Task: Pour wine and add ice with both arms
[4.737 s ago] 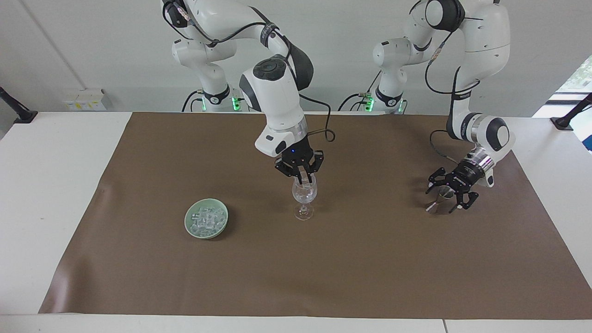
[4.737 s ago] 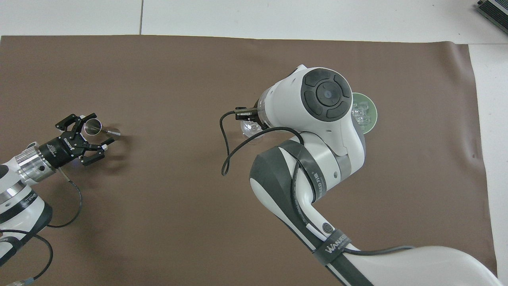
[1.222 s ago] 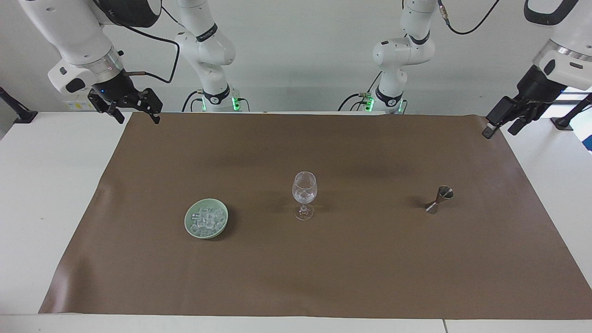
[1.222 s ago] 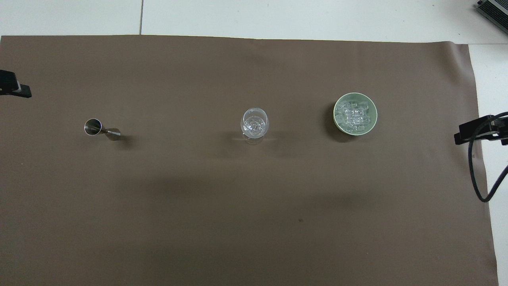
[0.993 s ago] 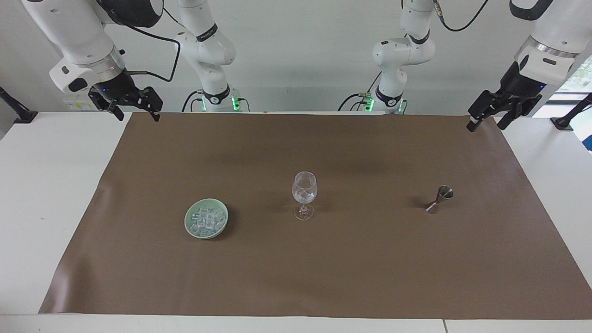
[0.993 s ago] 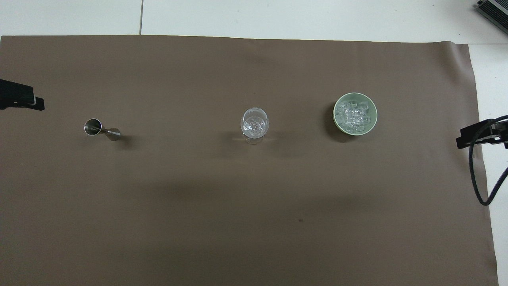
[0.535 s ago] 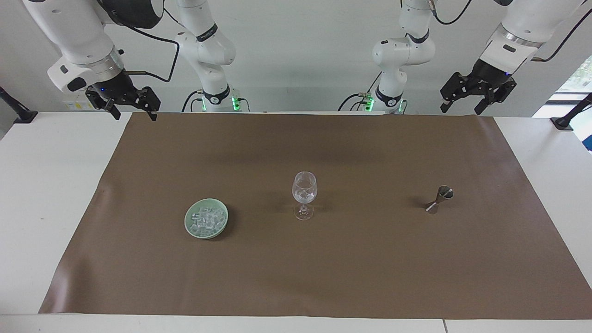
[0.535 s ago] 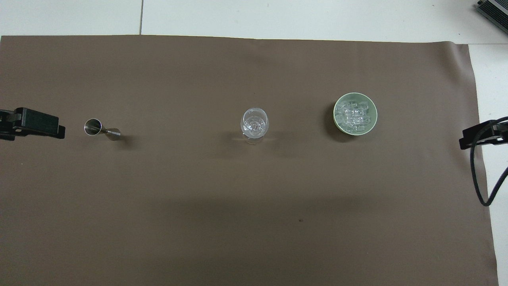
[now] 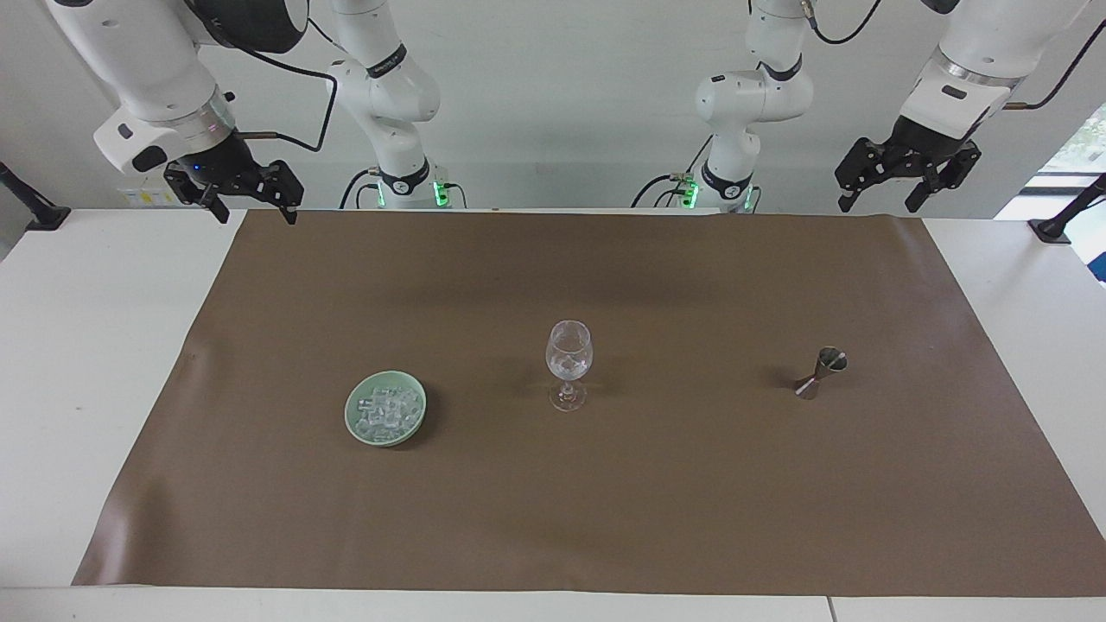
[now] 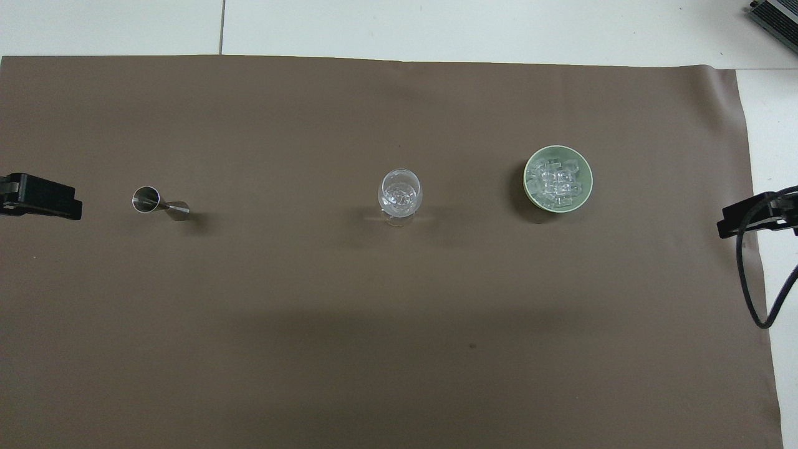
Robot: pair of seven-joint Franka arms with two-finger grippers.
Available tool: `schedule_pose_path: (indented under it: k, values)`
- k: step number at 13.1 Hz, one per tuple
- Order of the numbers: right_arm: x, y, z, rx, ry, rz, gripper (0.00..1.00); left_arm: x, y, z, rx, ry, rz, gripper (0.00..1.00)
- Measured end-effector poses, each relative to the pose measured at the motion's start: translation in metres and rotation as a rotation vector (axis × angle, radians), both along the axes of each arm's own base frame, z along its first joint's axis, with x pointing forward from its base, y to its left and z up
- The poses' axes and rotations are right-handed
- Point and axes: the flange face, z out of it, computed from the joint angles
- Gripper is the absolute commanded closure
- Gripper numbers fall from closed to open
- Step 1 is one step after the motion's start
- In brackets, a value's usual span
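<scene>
Both black two-finger grippers, left [image 9: 907, 181] and right [image 9: 235, 192], raised, open, empty, over mat's two ends. Clear ice cubes [image 9: 386, 409] in green bowl [image 9: 352, 422]; some in stemmed clear wine glass [image 9: 568, 353] (mat centre). Likely finished: park clear, leave steel jigger [image 9: 821, 372] upright.

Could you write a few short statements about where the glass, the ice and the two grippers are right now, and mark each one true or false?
1. The wine glass stands upright on the brown mat. True.
2. The right gripper holds an ice cube over the glass. False: it is open and empty, raised above the mat's side at the right arm's end.
3. The ice lies heaped in the green bowl. True.
4. The metal jigger lies tipped over beside the bowl. False: it stands upright toward the left arm's end, with the glass between it and the bowl.
5. The left gripper is open and holds nothing. True.
</scene>
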Motion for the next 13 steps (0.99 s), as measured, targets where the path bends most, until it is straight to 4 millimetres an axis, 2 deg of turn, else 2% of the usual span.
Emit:
schedule_pose_path:
  k: [5, 13]
  values:
    - [0.000, 0.001, 0.000, 0.015, -0.001, 0.000, 0.00, 0.006, 0.013, -0.005, -0.016, -0.042, 0.026, 0.00]
    - [0.000, 0.000, 0.000, 0.016, 0.000, -0.001, 0.00, 0.003, 0.013, -0.007, -0.013, -0.040, 0.019, 0.00]
